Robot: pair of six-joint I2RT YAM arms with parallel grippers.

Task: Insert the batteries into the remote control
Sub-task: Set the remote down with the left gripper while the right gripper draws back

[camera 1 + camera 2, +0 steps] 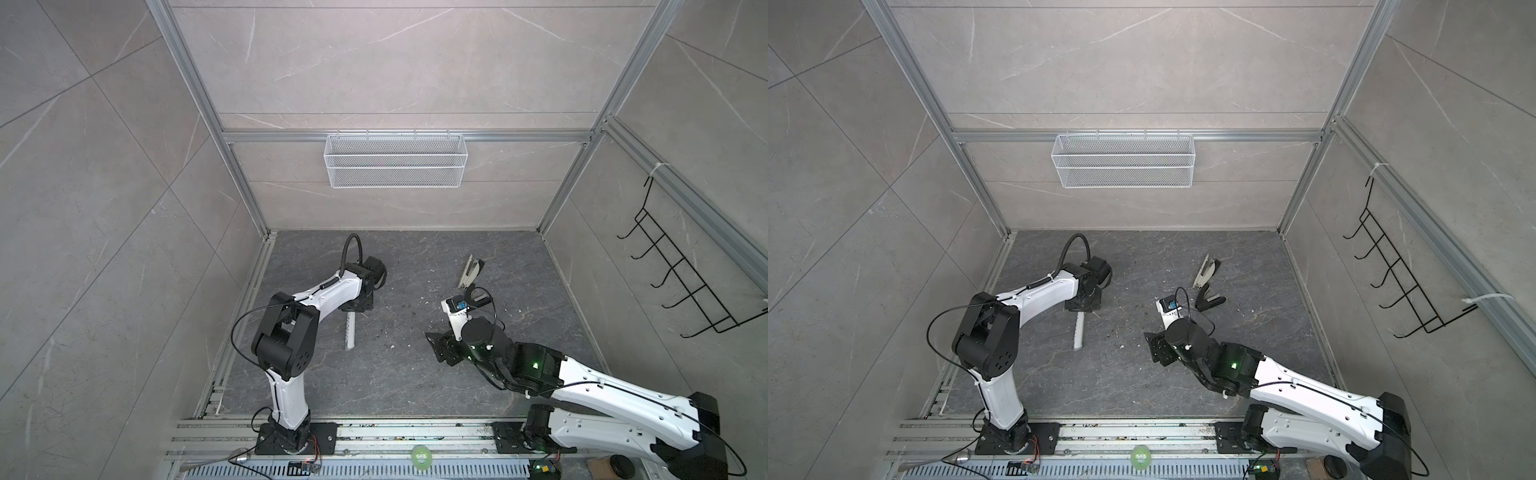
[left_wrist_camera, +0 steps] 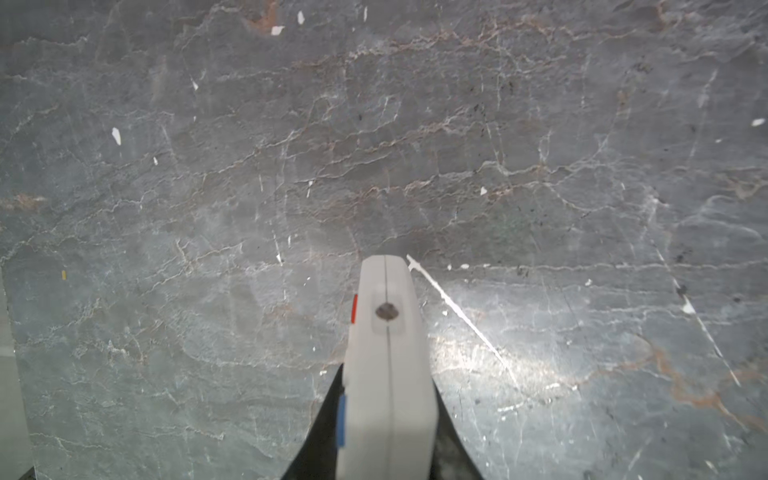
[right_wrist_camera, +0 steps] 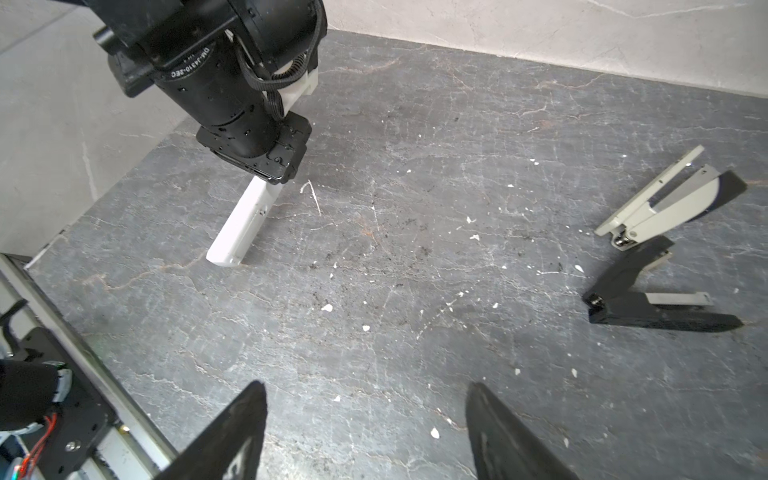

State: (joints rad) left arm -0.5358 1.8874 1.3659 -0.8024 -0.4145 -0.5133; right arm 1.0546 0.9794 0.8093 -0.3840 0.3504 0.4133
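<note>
Right fingers: the right fingers (image 3: 232,436) are nearest the arm bases. They stand spread wide and hold nothing, hanging over a bare patch of the counter (image 3: 415,124).
Counter: a dark, veined slab scattered with white specks (image 3: 327,308).
Left fingers: the left fingers (image 2: 324,428) are clamped tight on one end of the remote control (image 2: 386,291), one on each side of it.
Remote control: left of the middle in both top views (image 1: 350,332) (image 1: 1079,332). It is a slim white bar turned on its long edge. A seam runs down its narrow face, there is a dark round spot at the tip, and a red and a blue button show on one side. Its free end points toward the arm bases, low at the counter; whether it touches cannot be told.
Stapler-like object: the grey-and-black stapler-like object (image 3: 648,212) lies splayed open farther back on the right, well apart from both arms' fingers.
Back wall: a white wire basket (image 1: 395,160) hangs on the rail.
</note>
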